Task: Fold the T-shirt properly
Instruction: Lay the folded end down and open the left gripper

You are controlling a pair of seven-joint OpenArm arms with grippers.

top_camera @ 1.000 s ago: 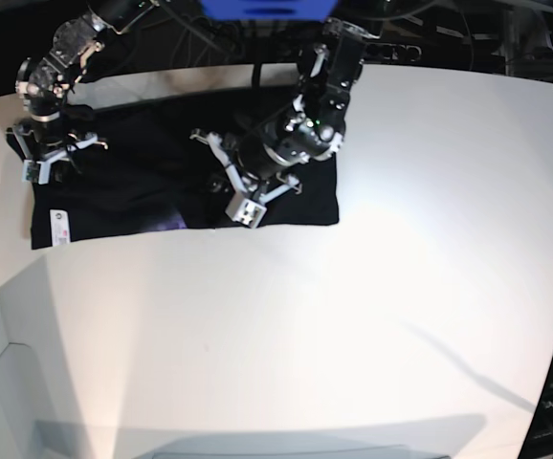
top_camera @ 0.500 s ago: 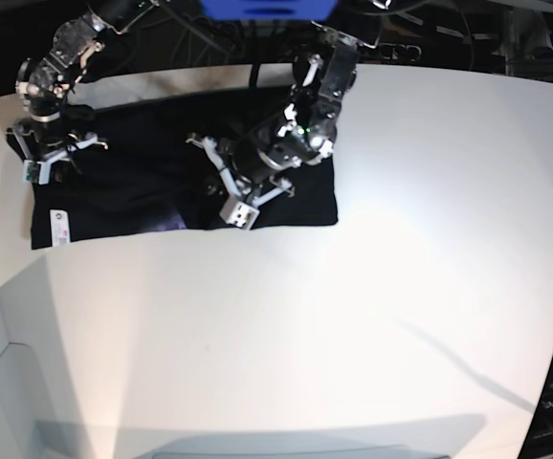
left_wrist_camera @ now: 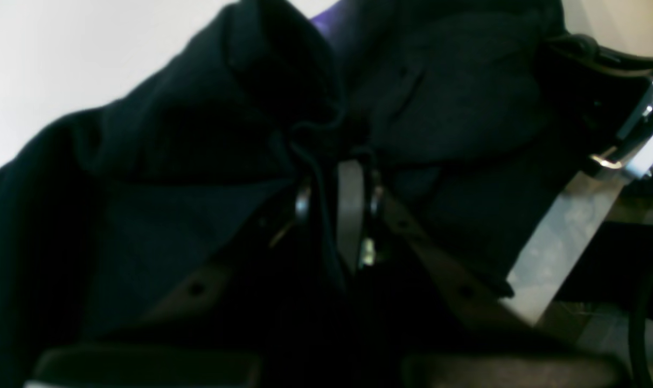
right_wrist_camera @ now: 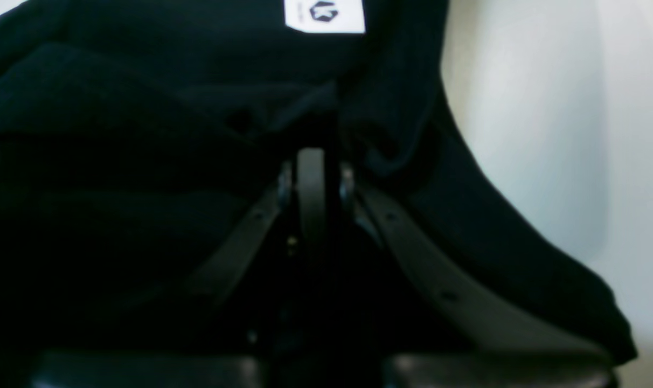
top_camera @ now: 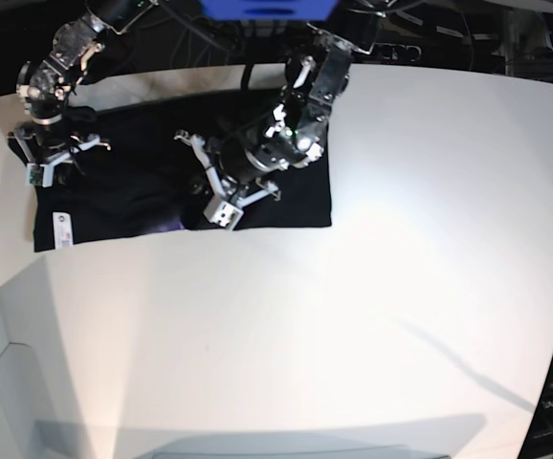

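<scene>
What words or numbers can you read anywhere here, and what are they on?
There are no words or numbers that can be read.
White label on the black T-shirt: a dark logo shape, plus tiny print too blurred to read.
The same label in the base view: small marks, too small to read.
Purple print on the T-shirt: only colour shows, no letters.

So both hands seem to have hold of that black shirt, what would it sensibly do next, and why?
Probably let go of the pinched fold with the left hand, then take a new grip on the cloth. Both hands are shut on the T-shirt; the right hand holds the end near the label, and the cloth lies flat on the table, only partly folded.
</scene>
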